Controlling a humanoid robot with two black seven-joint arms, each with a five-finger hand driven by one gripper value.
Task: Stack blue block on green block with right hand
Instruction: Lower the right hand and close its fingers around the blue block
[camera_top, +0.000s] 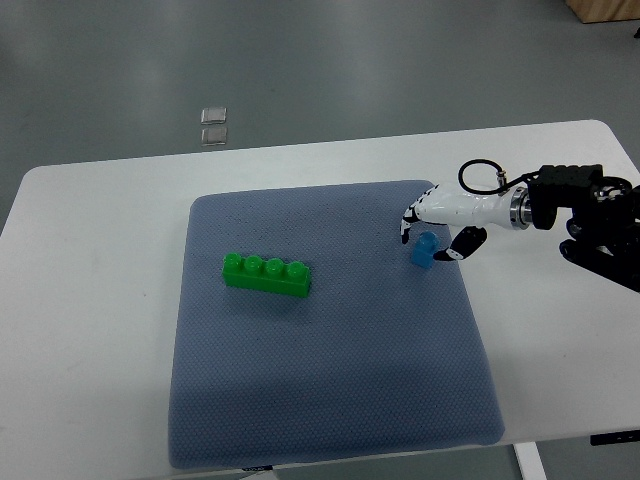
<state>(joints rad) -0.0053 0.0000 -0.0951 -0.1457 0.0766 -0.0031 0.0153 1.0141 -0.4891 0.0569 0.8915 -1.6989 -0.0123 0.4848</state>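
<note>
Right now the right hand (432, 232) reaches in from the right edge and sits over the blue block (424, 250) near the right side of the grey-blue mat (330, 400). Its white fingers (412, 222) hang just left of the block, with the thumb on the near right side, so the hand looks half open around the block, not closed on it. The green block (266, 274), a long brick with 4 studs on top, lies well apart to the left, slightly angled on the mat, with nothing between the 2 pieces. The left arm is out of view.

The main risk seems to be a shallow pinch: the blue block is small, so it could twist or slip during the carry. A tilted block would miss the studs and rest crooked. Pressing down off-centre could also push the green brick along the cloth, since nothing holds it in place.
</note>
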